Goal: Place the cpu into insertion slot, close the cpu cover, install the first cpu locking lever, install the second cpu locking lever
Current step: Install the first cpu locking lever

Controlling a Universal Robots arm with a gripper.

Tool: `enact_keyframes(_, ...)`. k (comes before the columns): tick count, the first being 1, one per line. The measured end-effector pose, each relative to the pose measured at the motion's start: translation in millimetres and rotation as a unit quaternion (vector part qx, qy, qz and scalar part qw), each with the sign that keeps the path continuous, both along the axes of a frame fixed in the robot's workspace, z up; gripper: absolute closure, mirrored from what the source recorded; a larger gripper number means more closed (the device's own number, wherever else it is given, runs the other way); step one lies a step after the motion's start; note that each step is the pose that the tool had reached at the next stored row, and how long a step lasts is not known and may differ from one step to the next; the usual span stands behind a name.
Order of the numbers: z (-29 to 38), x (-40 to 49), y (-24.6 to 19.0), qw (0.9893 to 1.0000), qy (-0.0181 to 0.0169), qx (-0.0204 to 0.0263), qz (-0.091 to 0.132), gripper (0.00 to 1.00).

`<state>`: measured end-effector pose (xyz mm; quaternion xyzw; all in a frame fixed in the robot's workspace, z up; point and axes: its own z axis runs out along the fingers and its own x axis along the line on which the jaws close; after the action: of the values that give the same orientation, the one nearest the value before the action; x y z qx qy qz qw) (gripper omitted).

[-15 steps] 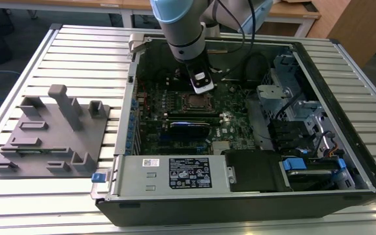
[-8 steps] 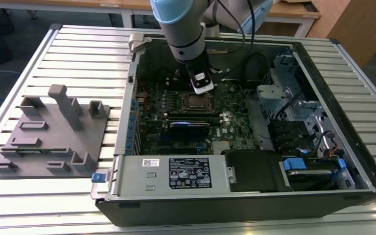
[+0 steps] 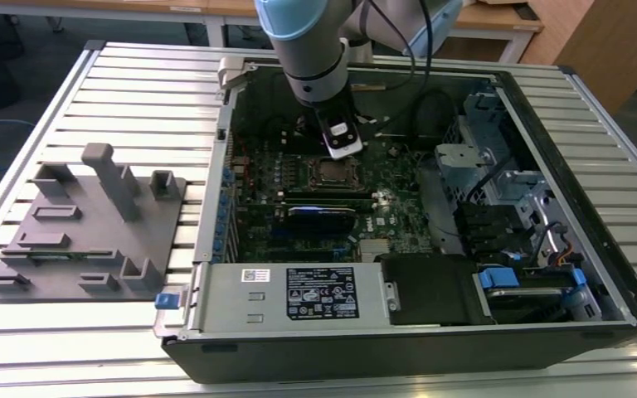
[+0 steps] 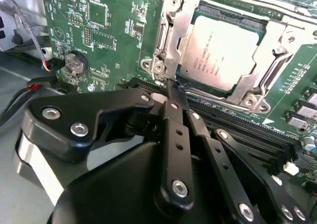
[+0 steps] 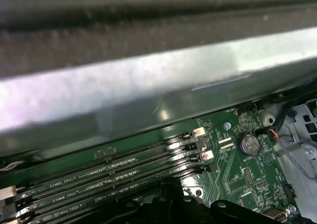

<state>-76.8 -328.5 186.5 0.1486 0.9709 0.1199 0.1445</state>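
The cpu (image 4: 225, 48) sits in the slot (image 4: 257, 22) under the closed cover (image 4: 174, 33) (levers' latching unclear), with the gripper (image 4: 173, 87) at the socket's edge, jaws together, holding nothing.

The exterior view looks down from high and a little way off onto an open computer case (image 3: 407, 207) lying on a slatted table (image 3: 97, 75), with the arm reaching in from the far side. The second wrist view sits close behind the gripper (image 4: 174, 85), looking past its black linkages at the motherboard (image 4: 114, 30) just beyond the tip. The first wrist view faces the other way from the gripper, very near the memory slots (image 5: 124, 169) and the case wall (image 5: 148, 80). Both wrist views share the round coin battery (image 4: 76, 62) (image 5: 248, 143).
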Motion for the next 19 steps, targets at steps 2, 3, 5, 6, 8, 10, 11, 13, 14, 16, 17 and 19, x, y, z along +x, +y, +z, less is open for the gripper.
enact_keyframes(2,1.5,0.0,0.0,1.0000,0.0000,0.0001,0.000,0.90)
enact_keyframes(3,2.7,0.0,0.0,1.0000,0.0001,0.0001,0.000,0.90)
enact_keyframes(5,5.1,0.0,0.0,1.0000,0.0001,0.0000,0.000,0.90)
enact_keyframes(6,6.3,0.0,0.0,1.0000,0.0001,0.0000,0.000,0.90)
enact_keyframes(8,8.6,0.0,0.0,1.0000,0.0001,0.0000,0.000,0.90)
enact_keyframes(10,10.8,0.0,0.0,1.0000,0.0001,0.0000,0.000,0.90)
enact_keyframes(11,12.0,0.0,0.0,1.0000,0.0002,0.0000,0.000,0.90)
enact_keyframes(13,13.8,0.0,0.0,1.0000,0.0002,0.0000,0.000,0.90)
enact_keyframes(14,14.0,0.1,0.0,1.0000,0.0001,0.0001,0.000,0.90)
enact_keyframes(16,14.0,0.1,0.0,1.0000,0.0001,0.0001,0.000,0.90)
enact_keyframes(17,14.0,0.1,0.0,1.0000,0.0001,0.0000,0.000,0.90)
enact_keyframes(19,14.1,0.0,0.0,1.0000,0.0001,-0.0001,0.000,0.90)
